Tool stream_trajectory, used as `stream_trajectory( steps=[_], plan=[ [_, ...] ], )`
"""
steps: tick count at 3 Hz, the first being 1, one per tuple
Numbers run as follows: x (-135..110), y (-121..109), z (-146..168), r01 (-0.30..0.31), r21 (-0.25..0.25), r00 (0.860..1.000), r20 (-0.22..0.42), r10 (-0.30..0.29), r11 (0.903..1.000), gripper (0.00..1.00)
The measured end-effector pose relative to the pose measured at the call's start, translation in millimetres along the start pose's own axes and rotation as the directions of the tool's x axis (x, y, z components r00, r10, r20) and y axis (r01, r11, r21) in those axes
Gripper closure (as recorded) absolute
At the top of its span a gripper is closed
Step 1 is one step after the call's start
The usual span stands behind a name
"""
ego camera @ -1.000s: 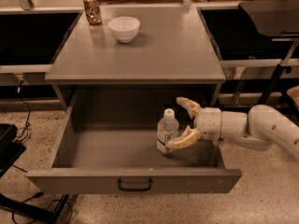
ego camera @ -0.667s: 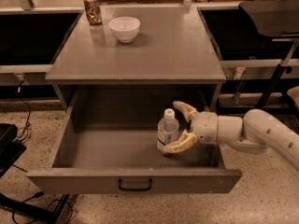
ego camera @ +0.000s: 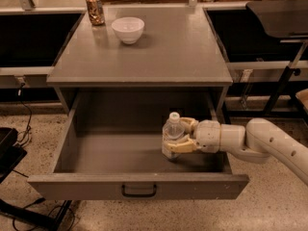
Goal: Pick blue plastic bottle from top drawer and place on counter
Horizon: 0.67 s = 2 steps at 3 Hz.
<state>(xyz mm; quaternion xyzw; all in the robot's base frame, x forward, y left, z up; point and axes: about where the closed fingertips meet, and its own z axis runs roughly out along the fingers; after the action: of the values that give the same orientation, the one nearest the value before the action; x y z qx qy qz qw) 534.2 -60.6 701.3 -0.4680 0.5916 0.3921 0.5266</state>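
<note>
The blue plastic bottle [ego camera: 172, 130], clear with a white cap, stands upright on the floor of the open top drawer [ego camera: 86, 184], right of its middle. My gripper [ego camera: 175, 136] reaches in from the right, level with the bottle. Its two pale fingers [ego camera: 182, 147] are partly closed round the bottle, one on the far side and one across the near side. The bottle's base rests on the drawer floor. The grey counter [ego camera: 168, 52] lies above and behind the drawer.
A white bowl [ego camera: 128, 30] and a brown patterned can [ego camera: 95, 8] stand at the counter's back left. Dark side shelves flank the cabinet. A dark stand [ego camera: 281, 88] is at the right. Cables lie on the floor at the left.
My gripper moved left onto the bottle and its fingers went from spread wide to partly closed round it. The bottle stayed in place.
</note>
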Motion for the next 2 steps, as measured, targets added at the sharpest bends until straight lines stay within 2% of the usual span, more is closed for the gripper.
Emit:
stream_trajectory(
  steps=[1, 2],
  plan=[
    [0.7, -0.3, 2.9, 0.004, -0.004, 1.000, -0.006, -0.004, 1.0000, 0.65],
    [-14.2, -8.7, 4.5, -0.012, 0.012, 0.997, -0.072, 0.013, 0.9999, 0.88]
  ],
)
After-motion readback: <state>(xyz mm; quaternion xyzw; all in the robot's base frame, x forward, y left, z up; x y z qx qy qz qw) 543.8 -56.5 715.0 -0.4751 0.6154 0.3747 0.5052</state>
